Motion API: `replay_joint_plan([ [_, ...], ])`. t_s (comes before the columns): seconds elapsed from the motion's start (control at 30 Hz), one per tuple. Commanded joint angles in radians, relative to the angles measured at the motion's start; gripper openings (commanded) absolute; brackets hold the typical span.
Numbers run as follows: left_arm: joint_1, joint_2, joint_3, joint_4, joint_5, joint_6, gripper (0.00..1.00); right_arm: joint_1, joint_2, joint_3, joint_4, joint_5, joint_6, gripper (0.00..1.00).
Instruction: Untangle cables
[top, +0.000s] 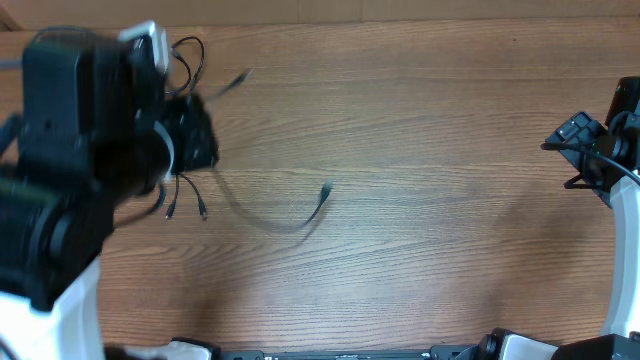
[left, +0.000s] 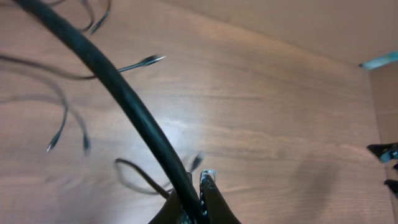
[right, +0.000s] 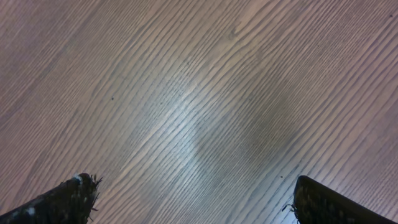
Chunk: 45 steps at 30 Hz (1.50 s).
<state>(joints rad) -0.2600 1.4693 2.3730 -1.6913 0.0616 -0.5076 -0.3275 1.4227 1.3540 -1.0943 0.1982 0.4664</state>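
Note:
Thin black cables lie spread around my left arm at the table's left. One curves across the wood to a plug end (top: 326, 190). Another shows a loop (top: 187, 50) and a plug end (top: 240, 78) at the back. Two short ends (top: 186, 209) lie below the arm. My left gripper (top: 195, 135) is shut on a black cable (left: 124, 99), which runs in a bow from its jaws (left: 198, 186) up to the left. The left wrist view also shows a plug end (left: 149, 60), two loose ends (left: 67, 144) and a curved cable (left: 134, 177). My right gripper (right: 193, 199) is open and empty over bare wood.
The right arm (top: 590, 150) sits at the table's far right edge. The table is brown wood (top: 430, 130). The robot base parts (top: 340, 352) run along the front edge. A tan wall or board (left: 323, 25) lies beyond the table's back edge.

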Motion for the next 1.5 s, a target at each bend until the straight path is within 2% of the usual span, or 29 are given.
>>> replay_joint_plan([
  [0.0, -0.002, -0.086, -0.123, 0.002, -0.036, -0.063, 0.04, -0.005, -0.002, 0.031, 0.004, 0.01, -0.002, 1.0],
  [0.33, -0.002, -0.148, -0.325, 0.002, 0.197, -0.065, 0.04, -0.005, -0.002, 0.031, 0.004, 0.01, -0.002, 1.0],
  [0.43, -0.002, -0.148, -0.357, 0.002, 0.201, -0.066, 0.04, -0.005, -0.002, 0.031, 0.004, 0.01, -0.002, 1.0],
  [0.6, -0.002, -0.148, -0.379, 0.002, 0.19, -0.152, 0.04, -0.005, -0.002, 0.031, 0.004, 0.01, -0.002, 1.0],
  [0.77, -0.002, -0.148, -0.38, 0.002, 0.073, -0.278, 0.04, -0.005, -0.002, 0.031, 0.004, 0.01, -0.002, 1.0],
  [1.1, -0.001, -0.148, -0.423, 0.002, -0.181, -0.365, 0.05, -0.005, -0.002, 0.031, 0.004, 0.01, -0.002, 1.0],
  [1.23, 0.032, -0.148, -0.478, 0.002, -0.211, -0.415, 0.04, -0.005, -0.002, 0.031, 0.004, 0.01, -0.002, 1.0],
  [1.47, 0.18, -0.144, -0.571, 0.014, -0.222, -0.436, 0.04, -0.005, -0.002, 0.031, 0.004, 0.01, -0.002, 1.0],
])
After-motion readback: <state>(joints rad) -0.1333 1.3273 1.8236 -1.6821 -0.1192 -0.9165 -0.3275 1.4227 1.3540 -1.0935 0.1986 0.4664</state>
